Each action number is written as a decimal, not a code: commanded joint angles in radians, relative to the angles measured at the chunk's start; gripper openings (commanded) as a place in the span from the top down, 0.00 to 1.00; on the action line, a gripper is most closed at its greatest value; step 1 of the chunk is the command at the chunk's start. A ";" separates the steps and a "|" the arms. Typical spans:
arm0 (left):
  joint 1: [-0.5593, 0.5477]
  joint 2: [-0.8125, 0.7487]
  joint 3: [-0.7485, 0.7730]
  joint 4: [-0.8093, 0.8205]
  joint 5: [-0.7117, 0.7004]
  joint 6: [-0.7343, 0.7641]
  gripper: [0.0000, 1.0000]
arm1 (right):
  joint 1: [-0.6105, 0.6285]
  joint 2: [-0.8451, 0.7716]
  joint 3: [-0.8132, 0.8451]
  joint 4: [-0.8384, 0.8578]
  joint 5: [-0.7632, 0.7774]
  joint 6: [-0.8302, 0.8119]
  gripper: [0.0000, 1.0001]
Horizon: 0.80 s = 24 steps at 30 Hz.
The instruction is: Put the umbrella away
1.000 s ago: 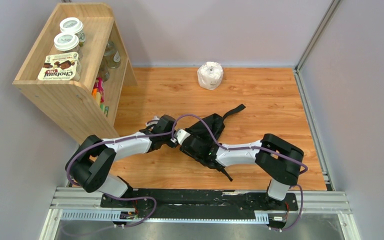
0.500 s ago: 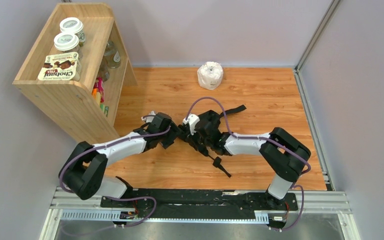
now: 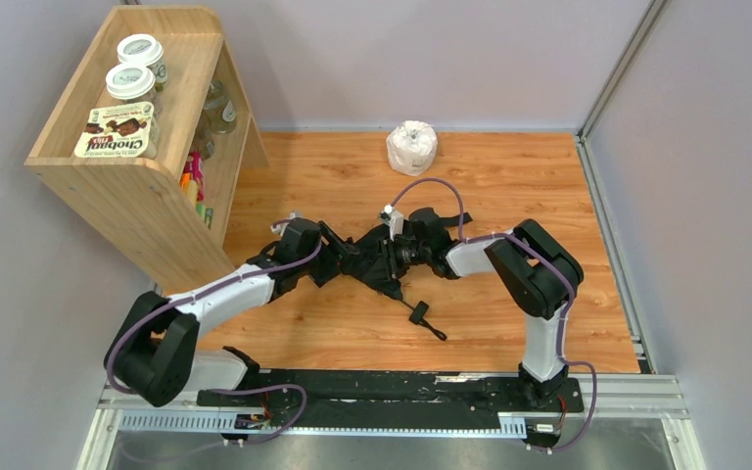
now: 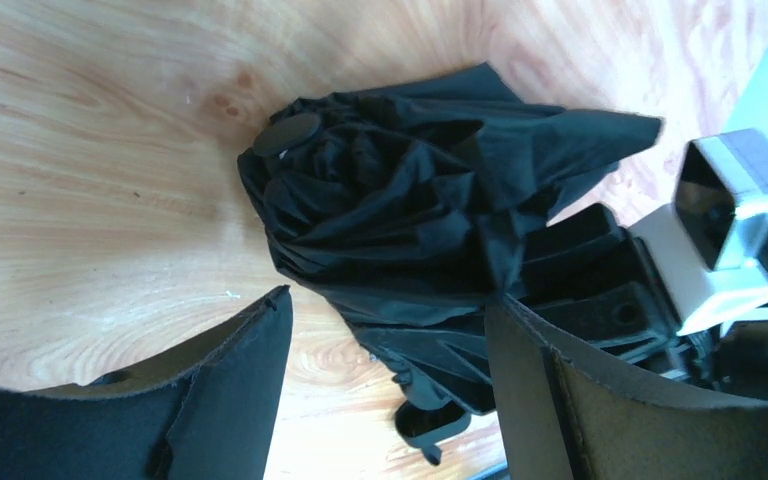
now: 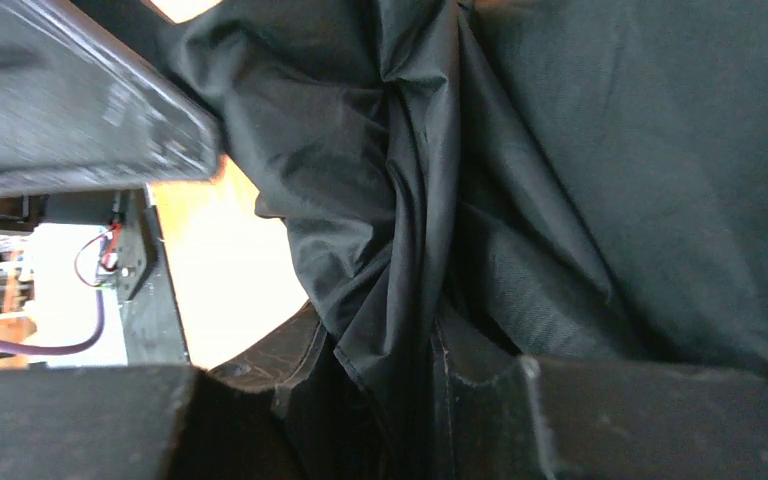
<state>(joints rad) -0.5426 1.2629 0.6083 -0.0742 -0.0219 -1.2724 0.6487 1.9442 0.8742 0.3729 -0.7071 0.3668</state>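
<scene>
Since a second ago: left end effector (image 4: 390,330) has let go, now spread wide at the umbrella (image 3: 377,266). Right end effector (image 3: 399,257) has turned and pinches its bunched fabric. Umbrella lies on the table (image 3: 548,196), centre.

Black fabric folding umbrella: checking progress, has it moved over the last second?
Yes: the black fabric folding umbrella has shifted slightly left, toward the wooden shelf unit.
</scene>
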 commanded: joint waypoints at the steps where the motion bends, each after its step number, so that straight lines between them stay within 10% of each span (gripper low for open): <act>1: 0.003 0.096 0.016 0.079 0.082 -0.050 0.23 | -0.003 0.134 -0.070 -0.318 -0.015 0.043 1.00; 16: 0.001 0.423 -0.039 0.025 -0.052 -0.097 0.23 | -0.020 0.144 0.086 -0.492 -0.209 0.000 1.00; 24: 0.003 0.477 -0.117 0.087 -0.063 -0.056 0.73 | -0.020 0.124 0.169 -0.612 -0.267 -0.060 1.00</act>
<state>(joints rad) -0.5426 1.5917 0.5774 0.2268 0.0635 -1.4139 0.5846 2.0136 1.0584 0.0544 -0.8898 0.3820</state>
